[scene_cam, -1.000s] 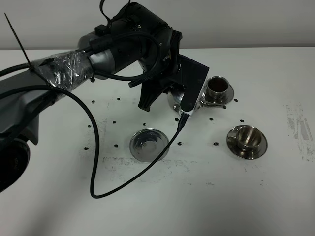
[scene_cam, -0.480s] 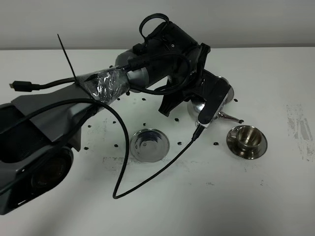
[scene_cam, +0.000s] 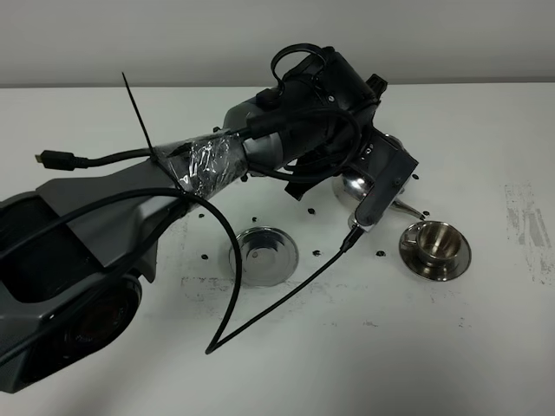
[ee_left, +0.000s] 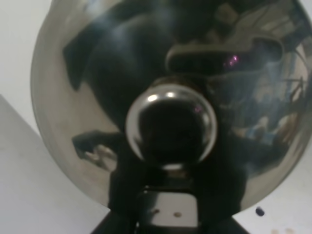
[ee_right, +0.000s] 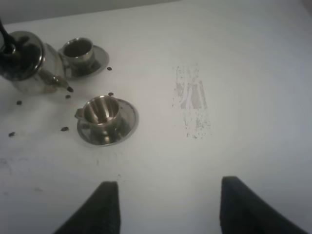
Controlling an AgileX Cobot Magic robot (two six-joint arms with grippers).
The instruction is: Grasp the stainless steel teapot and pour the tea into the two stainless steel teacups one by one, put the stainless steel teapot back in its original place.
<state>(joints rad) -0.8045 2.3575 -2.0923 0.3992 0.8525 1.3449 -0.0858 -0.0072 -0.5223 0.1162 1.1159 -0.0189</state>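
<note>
My left gripper (ee_left: 168, 207) is shut on the stainless steel teapot (scene_cam: 351, 185), whose domed lid and knob (ee_left: 170, 127) fill the left wrist view. The left arm reaches across the table and hides most of the pot from above. The teapot (ee_right: 27, 61) sits right beside the far teacup (ee_right: 78, 48), its thin spout (scene_cam: 408, 209) pointing toward the near teacup (scene_cam: 436, 244). Each cup stands on its own saucer. The original place, a flat ringed saucer (scene_cam: 263, 256), lies bare to the left. My right gripper (ee_right: 173, 207) hovers open over bare table, holding nothing.
A black cable (scene_cam: 286, 290) hangs from the left wrist and loops across the table in front of the bare saucer. Small black dots (scene_cam: 380, 253) mark the white tabletop. A scuffed patch (ee_right: 192, 105) lies to the right of the cups.
The left arm has swung right with the teapot, from between the bare saucer and the far cup to beside both cups. It now hides the far cup from above.
</note>
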